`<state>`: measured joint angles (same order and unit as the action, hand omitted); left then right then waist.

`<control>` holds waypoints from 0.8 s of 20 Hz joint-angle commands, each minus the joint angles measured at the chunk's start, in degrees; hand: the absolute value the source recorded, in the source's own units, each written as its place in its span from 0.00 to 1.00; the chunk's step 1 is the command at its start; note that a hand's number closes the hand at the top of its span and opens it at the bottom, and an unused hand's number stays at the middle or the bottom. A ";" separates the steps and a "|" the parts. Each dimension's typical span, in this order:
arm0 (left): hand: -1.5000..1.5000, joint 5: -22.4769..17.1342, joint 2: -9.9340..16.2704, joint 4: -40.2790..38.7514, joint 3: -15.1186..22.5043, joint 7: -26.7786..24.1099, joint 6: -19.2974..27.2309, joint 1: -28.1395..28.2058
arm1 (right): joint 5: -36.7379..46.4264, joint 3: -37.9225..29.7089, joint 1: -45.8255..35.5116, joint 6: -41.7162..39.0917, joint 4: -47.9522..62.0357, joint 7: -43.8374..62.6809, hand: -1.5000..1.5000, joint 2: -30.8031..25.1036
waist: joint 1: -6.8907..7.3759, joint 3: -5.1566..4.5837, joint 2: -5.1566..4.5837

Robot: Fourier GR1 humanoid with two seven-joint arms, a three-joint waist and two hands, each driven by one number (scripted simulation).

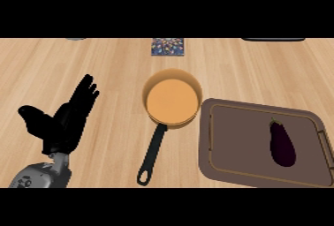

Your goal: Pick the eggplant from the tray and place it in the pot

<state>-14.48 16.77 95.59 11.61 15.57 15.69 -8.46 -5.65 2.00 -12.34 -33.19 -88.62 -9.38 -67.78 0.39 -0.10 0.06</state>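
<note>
Forearm metal, grey, enters at the lower left edge and carries the left hand, which rests open above the wooden counter with its fingers straight and pointing away and its thumb spread out to the left. It holds nothing and touches nothing that can be seen. The right hand does not show.

Right of those fingers, near the lower edge, lies the end of a black handle with a hanging loop; it runs up and slightly right to the pot, a shallow orange pan that sits to the right of the fingertips, apart from them. Nothing lies inside the pot.

Further right again, well apart from the fingers, a brown tray with a raised rim lies flat on the counter, its left edge close beside the pot's right rim. On the tray's right half rests the eggplant, dark purple, lying lengthwise with its stem end pointing away. It sits clear of the tray's rim.

Beyond the fingertips, at the far edge of the counter, a small patterned square object lies above the pot. A dark flat shape shows at the far right, cut by the edge, and a small grey thing at the far left; what they are cannot be told.
</note>
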 commanded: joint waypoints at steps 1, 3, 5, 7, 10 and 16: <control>0.50 0.21 -0.61 -0.92 -0.66 -3.20 -1.60 1.58 | -0.01 2.71 -4.02 -4.11 -1.87 10.78 0.00 0.18 | 0.47 0.00 -0.17; 0.50 1.90 -2.04 -3.43 0.28 -1.81 -0.35 -1.69 | 2.06 6.17 -7.82 -4.66 -1.25 15.18 0.00 3.18 | 0.73 0.01 -0.36; 0.50 -0.14 -0.76 1.78 -0.64 5.00 -0.76 -3.18 | 1.95 6.48 -11.07 -7.15 1.96 17.96 0.00 5.03 | 0.88 0.06 -0.23; 0.50 1.42 -2.62 -1.55 -0.84 -1.27 -1.67 0.60 | 1.97 5.00 -9.62 -8.61 -0.08 19.74 0.00 7.19 | 0.07 0.06 -0.12; 0.50 0.90 -1.38 -0.87 -3.64 0.98 -2.21 -1.98 | 7.68 6.71 -7.27 -7.51 0.80 19.12 0.00 10.24 | -0.11 0.09 -0.12; 0.50 3.73 -3.48 -1.83 -2.11 2.31 -1.46 -2.74 | 16.76 10.14 -9.93 -9.78 4.92 19.17 0.00 14.32 | 0.06 0.11 -0.20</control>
<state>-12.21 14.32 95.29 9.64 16.33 13.70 -8.49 5.56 10.19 -20.33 -41.85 -86.20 9.70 -56.29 0.48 -0.01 -0.08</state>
